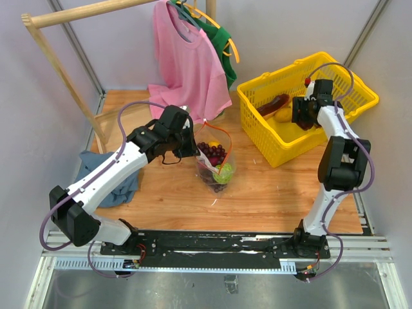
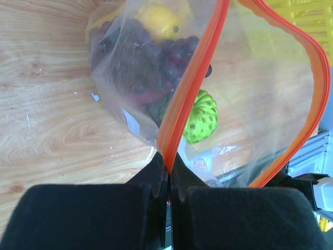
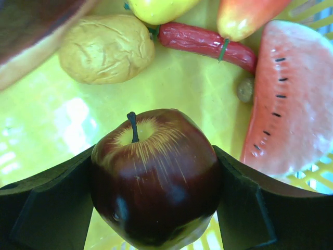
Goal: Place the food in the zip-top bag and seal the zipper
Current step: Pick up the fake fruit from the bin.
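Note:
The clear zip-top bag (image 1: 215,161) stands open mid-table with dark purple grapes (image 2: 151,62), a yellow fruit (image 2: 158,21) and a green bumpy fruit (image 2: 202,117) inside. My left gripper (image 2: 169,174) is shut on the bag's red-orange zipper strip (image 2: 190,88) and holds the mouth up. My right gripper (image 3: 156,192) is inside the yellow basket (image 1: 257,106), shut on a dark red apple (image 3: 156,177). A watermelon slice (image 3: 291,99), a red chili pepper and a tan potato (image 3: 106,49) lie below it.
A pink shirt (image 1: 187,64) and a green one hang on a wooden rack (image 1: 58,64) at the back. A blue cloth (image 1: 125,187) lies at the left under my left arm. A dark eggplant (image 1: 273,103) lies in the basket.

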